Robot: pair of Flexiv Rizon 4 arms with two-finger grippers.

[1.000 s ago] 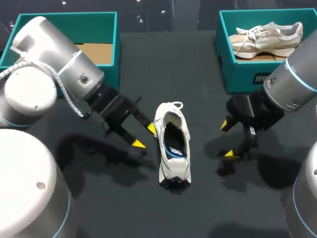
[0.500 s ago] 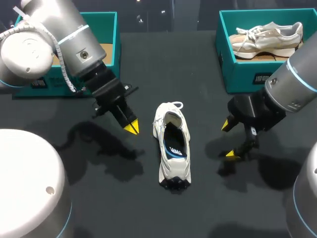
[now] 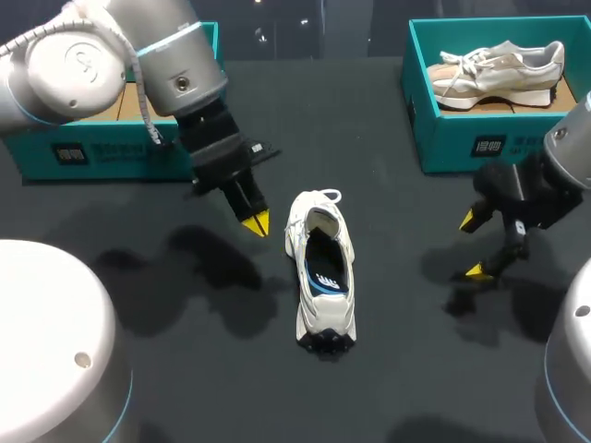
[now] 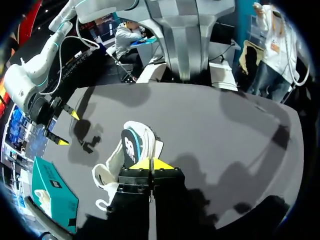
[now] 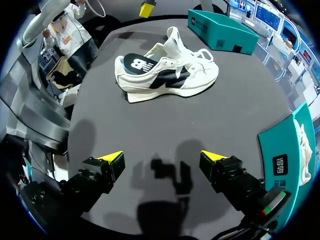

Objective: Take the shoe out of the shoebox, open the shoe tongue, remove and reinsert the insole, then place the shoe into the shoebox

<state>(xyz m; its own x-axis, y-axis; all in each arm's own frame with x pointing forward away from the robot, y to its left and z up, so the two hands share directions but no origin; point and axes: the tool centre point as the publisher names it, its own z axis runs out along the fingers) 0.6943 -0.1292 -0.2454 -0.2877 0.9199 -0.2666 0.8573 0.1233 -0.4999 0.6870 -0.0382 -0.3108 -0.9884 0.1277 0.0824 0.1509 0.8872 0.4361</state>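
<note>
At table centre, the white shoe (image 3: 323, 272) stands upright on its sole on the dark table (image 3: 388, 388), outside both boxes, with its opening facing up and an insole with a blue mark visible inside. The lace end points toward the far side and the heel end toward my base. My left gripper (image 3: 257, 221) sits near the left side of the shoe at its lace end, apart from it; its two yellow tips are pressed together with nothing between them. From the left wrist view, the same gripper (image 4: 151, 164) shows both tips meeting, and the shoe (image 4: 131, 150) lies just ahead of them. My right gripper (image 3: 473, 245) is positioned well apart from the shoe on its right side, in front of the right shoebox (image 3: 480, 138), with its fingers spread wide and holding nothing. The right wrist view confirms this: the right gripper (image 5: 162, 157) has only bare table between its tips, and the shoe (image 5: 167, 75) lies ahead of it, side-on. The right shoebox contains a beige shoe (image 3: 499, 69) lying on its side. The left shoebox (image 3: 111, 148) stands at the far left of the table, behind my left arm; brown card shows on its floor.
</note>
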